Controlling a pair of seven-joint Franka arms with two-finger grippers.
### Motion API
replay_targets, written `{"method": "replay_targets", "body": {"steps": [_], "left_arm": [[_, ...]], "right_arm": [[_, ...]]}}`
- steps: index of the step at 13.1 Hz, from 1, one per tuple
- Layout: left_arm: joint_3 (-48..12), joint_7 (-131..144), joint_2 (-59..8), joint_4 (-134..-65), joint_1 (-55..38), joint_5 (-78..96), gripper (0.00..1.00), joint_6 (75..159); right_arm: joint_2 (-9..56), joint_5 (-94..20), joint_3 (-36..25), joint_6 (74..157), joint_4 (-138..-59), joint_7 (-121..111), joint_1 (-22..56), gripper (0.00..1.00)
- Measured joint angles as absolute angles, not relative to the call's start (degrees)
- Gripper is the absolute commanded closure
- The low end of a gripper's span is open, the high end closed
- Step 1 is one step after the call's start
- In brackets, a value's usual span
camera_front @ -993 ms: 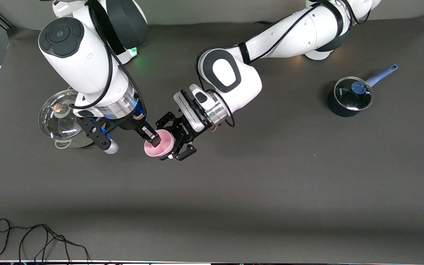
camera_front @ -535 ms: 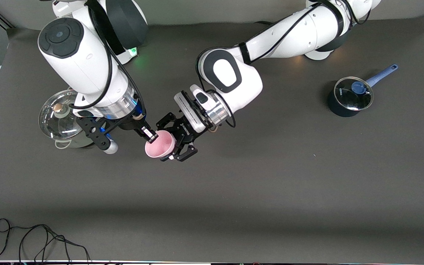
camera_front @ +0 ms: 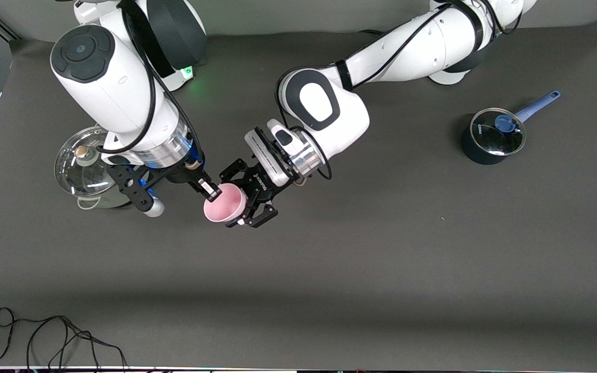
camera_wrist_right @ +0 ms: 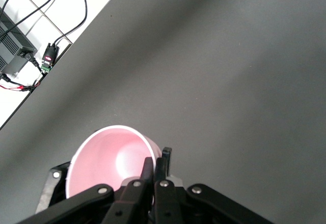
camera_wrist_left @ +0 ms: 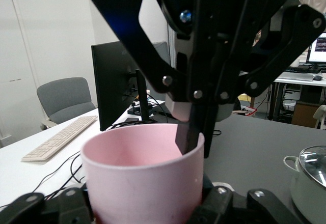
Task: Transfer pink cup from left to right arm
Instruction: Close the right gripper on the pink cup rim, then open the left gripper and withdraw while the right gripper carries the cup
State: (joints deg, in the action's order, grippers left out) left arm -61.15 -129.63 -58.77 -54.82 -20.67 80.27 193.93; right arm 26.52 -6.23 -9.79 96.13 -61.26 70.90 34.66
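While the pink cup (camera_front: 224, 203) hung in the air over the dark tabletop (camera_front: 381, 259), mouth tipped up toward the front camera, both grippers had hold of it. The left gripper (camera_front: 246, 199), whose black body bore small white lettering too fine to read, had its fingers spread around the cup's lower body and closed against it, and the right gripper (camera_front: 209, 191) had its fingers pinched nearly shut on the cup's rim, one finger inside the wall and one outside. Toward the right arm's end from the cup stood a glass-lidded steel pot (camera_front: 83, 168), and well apart toward the left arm's end stood a dark saucepan with a blue handle (camera_front: 493, 135).
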Motion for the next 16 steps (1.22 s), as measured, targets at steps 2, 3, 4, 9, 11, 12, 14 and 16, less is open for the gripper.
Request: {"method": "replay_targets", "body": {"steps": [2,3,4,9,11,12,14,16], "left_arm": [[-61.09,-129.6,-58.76,-54.67,-20.85,80.25,0.0,193.77],[-61.08,-129.59,-58.76,-54.64,-21.01,80.24,0.0,193.77],[-61.02,-129.58,-58.76,-54.48,-21.11,80.22,0.0,193.81],[-60.78,-129.58,-58.76,-53.98,-21.39,80.19,0.0,193.76],[-60.69,-129.58,-58.76,-53.96,-21.44,79.88,0.0,193.76],[-60.41,-129.57,-58.76,-53.89,-21.27,78.8,0.0,193.76],[-59.63,-129.47,-58.78,-54.07,-18.96,75.36,0.0,190.64],[-59.09,-129.47,-58.89,-56.23,-13.48,71.22,0.0,182.11]], "right_arm": [[26.53,-6.36,-9.79,96.67,-61.25,71.16,34.67,1.0],[26.53,-6.36,-9.84,96.99,-61.24,71.21,34.66,1.0],[26.53,-6.36,-9.99,97.24,-61.24,71.22,34.61,1.0],[26.62,-3.8,-10.26,101.18,-61.19,67.02,29.9,1.0],[26.72,-2.93,-10.44,101.25,-61.19,60.39,26.15,1.0],[26.79,-2.79,-10.6,101.23,-61.22,55.59,23.45,1.0],[27.08,-2.69,-10.8,100.7,-62.14,42.26,16.41,1.0],[27.4,-2.68,-10.82,99.05,-63.91,25.91,9.17,1.0]]}}
